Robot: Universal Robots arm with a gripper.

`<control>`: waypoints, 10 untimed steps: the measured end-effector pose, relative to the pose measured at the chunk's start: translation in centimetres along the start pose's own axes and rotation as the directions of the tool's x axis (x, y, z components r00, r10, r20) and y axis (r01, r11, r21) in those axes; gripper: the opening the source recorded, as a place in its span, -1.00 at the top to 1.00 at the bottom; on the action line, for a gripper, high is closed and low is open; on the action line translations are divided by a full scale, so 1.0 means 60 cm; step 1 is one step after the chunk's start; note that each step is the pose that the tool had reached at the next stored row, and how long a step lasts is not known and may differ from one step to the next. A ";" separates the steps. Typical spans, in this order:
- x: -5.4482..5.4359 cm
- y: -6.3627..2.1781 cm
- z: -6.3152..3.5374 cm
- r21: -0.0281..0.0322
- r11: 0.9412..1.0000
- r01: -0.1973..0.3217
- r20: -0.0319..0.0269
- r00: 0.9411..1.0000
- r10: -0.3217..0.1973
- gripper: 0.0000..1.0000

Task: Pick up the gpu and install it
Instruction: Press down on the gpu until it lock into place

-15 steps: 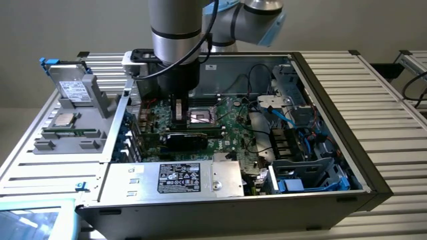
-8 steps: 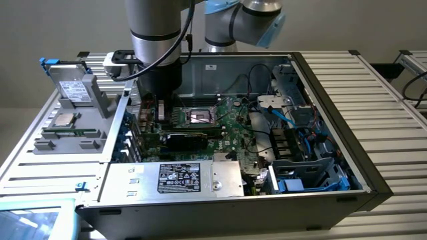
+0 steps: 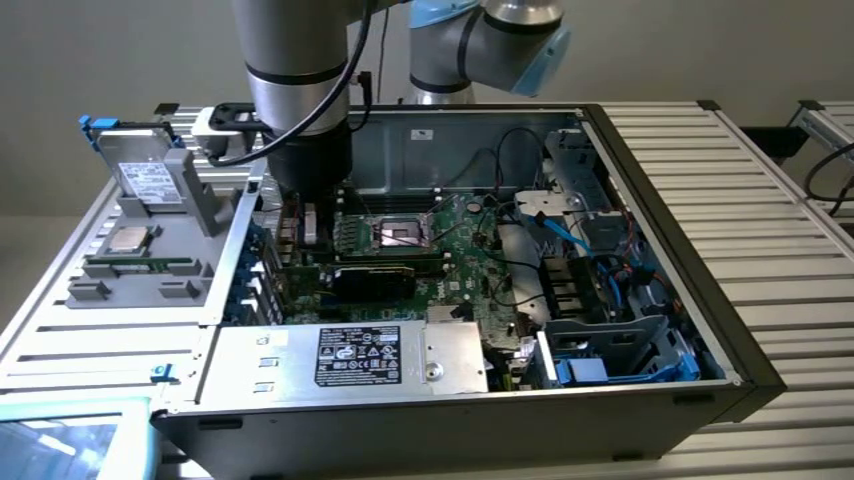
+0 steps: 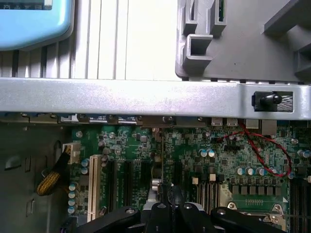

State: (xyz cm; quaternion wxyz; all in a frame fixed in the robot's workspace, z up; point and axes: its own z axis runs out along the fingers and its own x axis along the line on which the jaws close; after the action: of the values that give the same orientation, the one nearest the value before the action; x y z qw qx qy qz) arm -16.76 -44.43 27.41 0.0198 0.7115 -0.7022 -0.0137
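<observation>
The gpu [image 3: 371, 283] is seated upright on the motherboard [image 3: 441, 265] inside the open computer case [image 3: 667, 200]. The arm is held vertical just beside it, its fingers [image 4: 171, 206] shut, nothing seen held.

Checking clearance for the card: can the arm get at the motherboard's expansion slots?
Probably yes: the case lies open, and the end effector hangs just above the slots, nothing across them.

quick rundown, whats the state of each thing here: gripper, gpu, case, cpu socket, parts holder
gripper: shut, down inside the case over the motherboard
gpu: seated upright on the motherboard, below the socket
computer case: side open, board exposed
cpu socket: open, no chip seated
parts holder: outside the case, silver processor chip resting in it
</observation>
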 end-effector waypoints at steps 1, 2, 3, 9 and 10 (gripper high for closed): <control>0.001 0.001 0.000 0.000 1.000 0.000 0.000 1.000 0.000 0.76; 0.002 0.001 0.000 0.000 1.000 0.000 0.000 1.000 0.000 0.76; 0.005 0.001 0.000 0.000 1.000 0.000 0.000 1.000 0.000 0.76; 0.011 0.001 0.001 0.000 1.000 0.000 0.000 1.000 0.000 0.76; 0.011 0.001 0.001 0.000 1.000 0.000 0.001 1.000 0.000 0.76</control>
State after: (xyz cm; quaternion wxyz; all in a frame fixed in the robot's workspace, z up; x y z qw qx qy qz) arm -16.83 -45.11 27.36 0.0193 0.7116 -0.7022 -0.0141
